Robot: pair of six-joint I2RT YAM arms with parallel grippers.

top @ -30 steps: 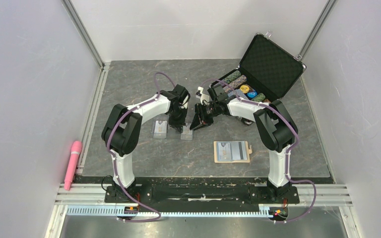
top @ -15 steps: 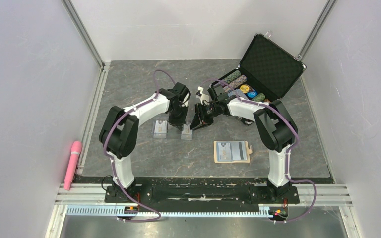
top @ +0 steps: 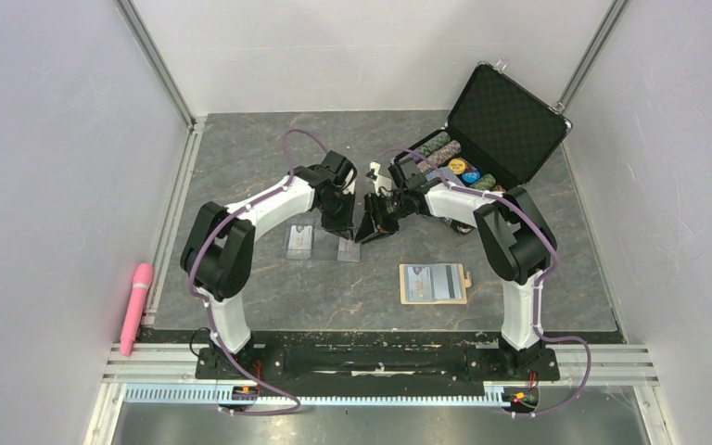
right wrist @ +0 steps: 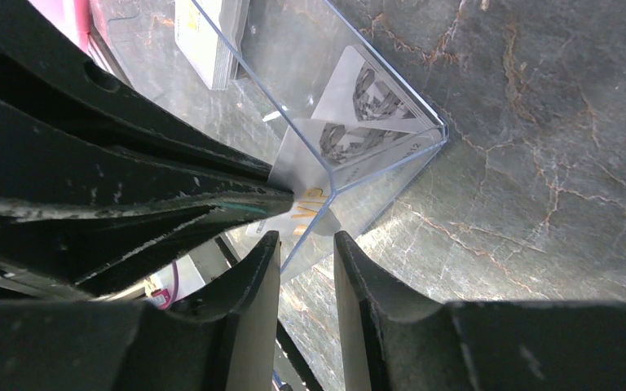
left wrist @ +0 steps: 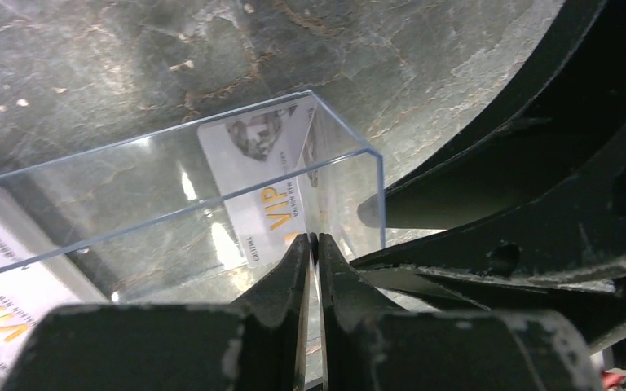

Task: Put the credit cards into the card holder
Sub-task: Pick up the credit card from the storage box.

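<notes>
While white walls point(top: 380, 56) ring your grey marbled tabletop point(top: 241, 158), a clear plastic box point(top: 349, 250) stands mid-table.
Left gripper point(left wrist: 312, 240) pinches a silvery VIP credit card point(left wrist: 261, 175) inside it; right gripper point(right wrist: 306, 240) straddles its corner, slightly parted, holding it; tan folding card holder point(top: 434, 283) lies open, apart.

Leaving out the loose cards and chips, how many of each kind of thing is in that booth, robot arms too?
Robot arms: 2
Clear plastic box: 1
Black chip case: 1
Tan card holder: 1
Pink stick: 1
Total: 6
</notes>
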